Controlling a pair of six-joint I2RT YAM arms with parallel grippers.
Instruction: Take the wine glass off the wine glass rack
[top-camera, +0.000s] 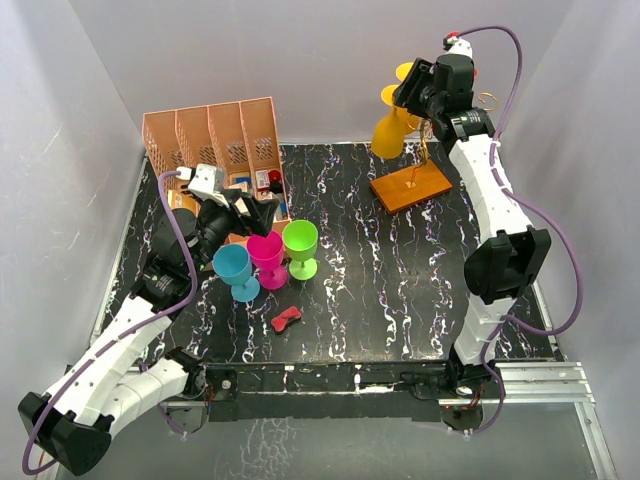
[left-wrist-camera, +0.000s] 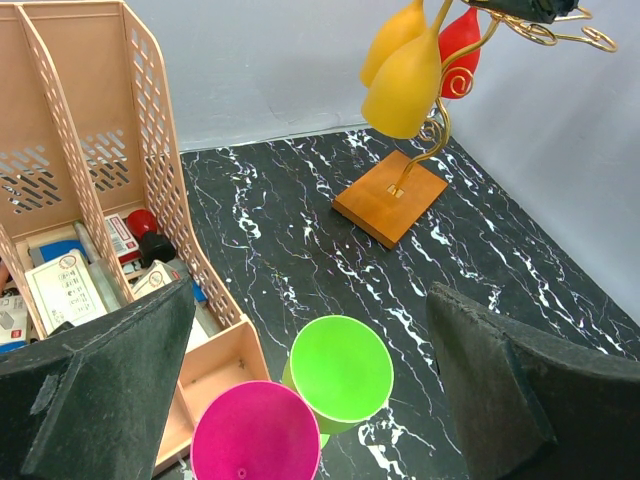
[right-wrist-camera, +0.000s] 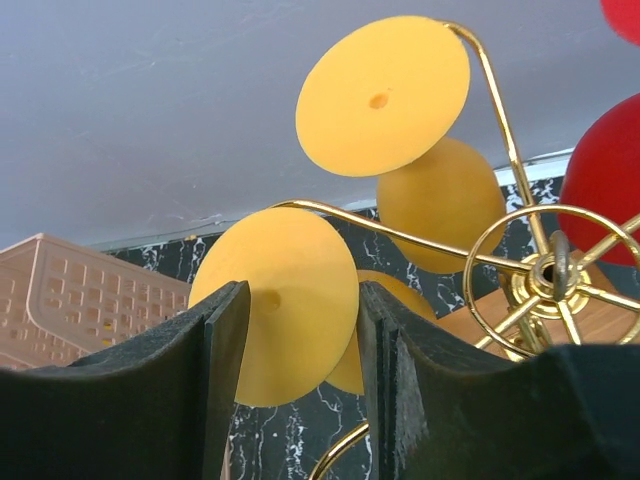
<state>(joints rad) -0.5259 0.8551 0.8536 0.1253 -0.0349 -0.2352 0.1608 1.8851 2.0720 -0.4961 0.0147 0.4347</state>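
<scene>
The wine glass rack (top-camera: 411, 185) stands at the back right, gold wire on an orange-brown wooden base (left-wrist-camera: 390, 197). A yellow wine glass (top-camera: 385, 135) hangs upside down from one arm, its round foot (right-wrist-camera: 290, 310) between my right gripper's (right-wrist-camera: 303, 320) pads, which are closing but don't grip it yet. A second yellow glass (right-wrist-camera: 383, 95) and a red one (right-wrist-camera: 610, 170) hang from other arms of the rack (right-wrist-camera: 545, 270). My left gripper (left-wrist-camera: 310, 390) is wide open and holds nothing, hovering over the cups at the left.
Green (top-camera: 300, 245), magenta (top-camera: 267, 255) and blue (top-camera: 233, 270) cups stand upright together at the left centre. The pink slotted organiser (top-camera: 215, 150) with small items sits at the back left. A small red object (top-camera: 286, 319) lies near the front.
</scene>
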